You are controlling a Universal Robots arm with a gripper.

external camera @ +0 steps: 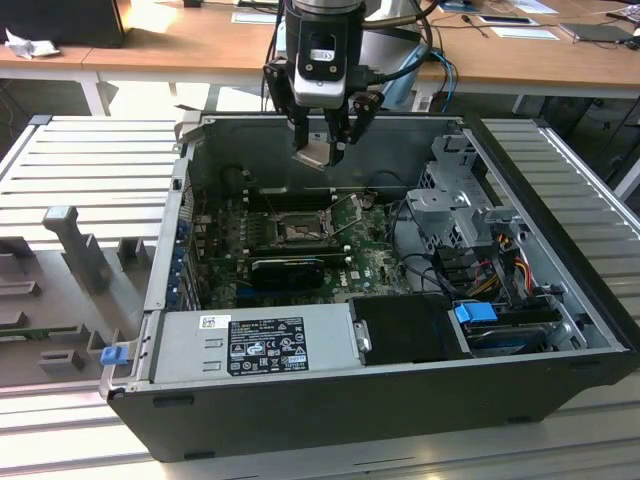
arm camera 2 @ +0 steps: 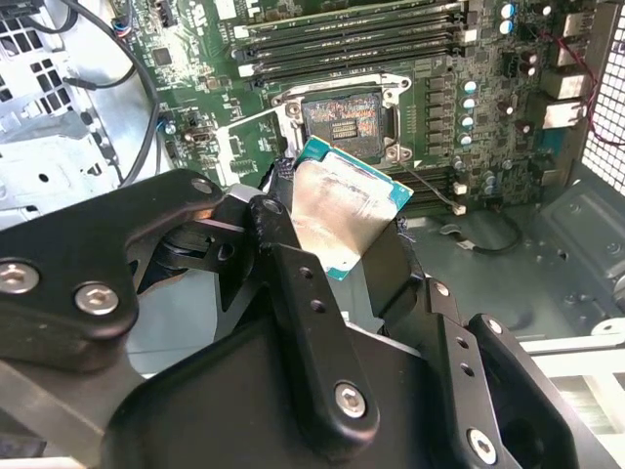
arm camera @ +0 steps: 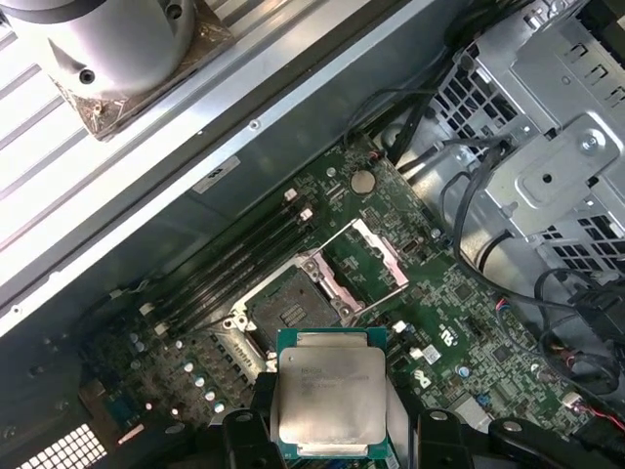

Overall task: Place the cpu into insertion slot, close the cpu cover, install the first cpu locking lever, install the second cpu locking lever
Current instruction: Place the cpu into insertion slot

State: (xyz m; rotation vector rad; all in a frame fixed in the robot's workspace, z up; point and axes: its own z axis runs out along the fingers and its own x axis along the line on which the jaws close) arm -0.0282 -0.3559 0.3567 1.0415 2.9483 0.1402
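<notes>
In the exterior view's middle, the ribbed grey metal surface [external camera: 90,160] carries the open dark computer case [external camera: 300,410], with the boxy grey power supply [external camera: 255,345] along its near wall. Above the case's middle hangs the black two-fingered end effector [external camera: 320,148], its fingers closed on two opposite edges of the small flat square silver-topped cpu [external camera: 311,157], which it holds in the air, tilted and well clear of the board. Below it on the green circuit board lies the square dark-rimmed insertion slot [external camera: 298,232], bare and unfilled. Just to the exterior view's right of the slot, the thin dark-silver framed cpu cover [external camera: 348,212] stands swung open, so the way down looks free. Farther right sits the perforated grey metal drive cage [external camera: 455,200]. In the first wrist view the cpu [arm camera: 330,399] is off to one side of the slot [arm camera: 283,303]. To seat it well, the chip likely needs centring over the slot, levelling and squaring to the rim, then a gentle straight descent without sliding across the fine contacts.
</notes>
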